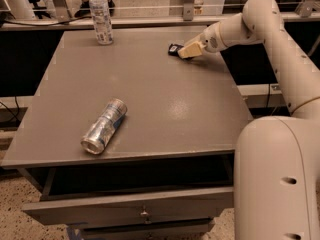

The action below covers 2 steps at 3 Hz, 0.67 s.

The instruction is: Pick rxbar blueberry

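The rxbar blueberry [173, 48] is a small dark navy packet lying flat on the grey table [160, 99], at the far right near the back edge. My gripper [188, 50] is low over the table right at the packet's right end and covers part of it. I cannot tell whether it touches or holds the packet. The arm reaches in from the right side of the view.
A crushed silver-blue can [104, 126] lies on its side at the front left of the table. A clear plastic bottle [101, 18] stands upright at the back left. A drawer [135, 210] under the front edge is pulled open. My white base [280, 179] fills the lower right.
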Motion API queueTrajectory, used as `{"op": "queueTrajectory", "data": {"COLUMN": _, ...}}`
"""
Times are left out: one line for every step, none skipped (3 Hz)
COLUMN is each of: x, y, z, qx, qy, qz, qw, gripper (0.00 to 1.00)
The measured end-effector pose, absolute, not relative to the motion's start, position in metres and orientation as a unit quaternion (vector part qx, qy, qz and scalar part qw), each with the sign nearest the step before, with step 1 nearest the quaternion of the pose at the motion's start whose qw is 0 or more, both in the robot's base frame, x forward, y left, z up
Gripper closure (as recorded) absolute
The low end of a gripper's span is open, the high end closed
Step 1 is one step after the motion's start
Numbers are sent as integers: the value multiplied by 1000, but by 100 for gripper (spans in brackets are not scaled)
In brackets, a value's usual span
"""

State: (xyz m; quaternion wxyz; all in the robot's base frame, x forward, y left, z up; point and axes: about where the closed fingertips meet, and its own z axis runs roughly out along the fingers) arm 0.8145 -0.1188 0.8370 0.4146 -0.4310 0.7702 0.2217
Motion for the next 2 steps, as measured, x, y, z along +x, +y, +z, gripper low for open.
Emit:
{"op": "queueTrajectory", "data": {"x": 806, "y": -108, "z": 855, "qx": -439, "qy": 753, "qz": 246, "qw": 423, "gripper": 100}}
{"op": "queueTrajectory", "data": {"x": 792, "y": -91, "z": 881, "qx": -451, "qy": 727, "qz": 284, "qw": 433, "gripper": 100}}
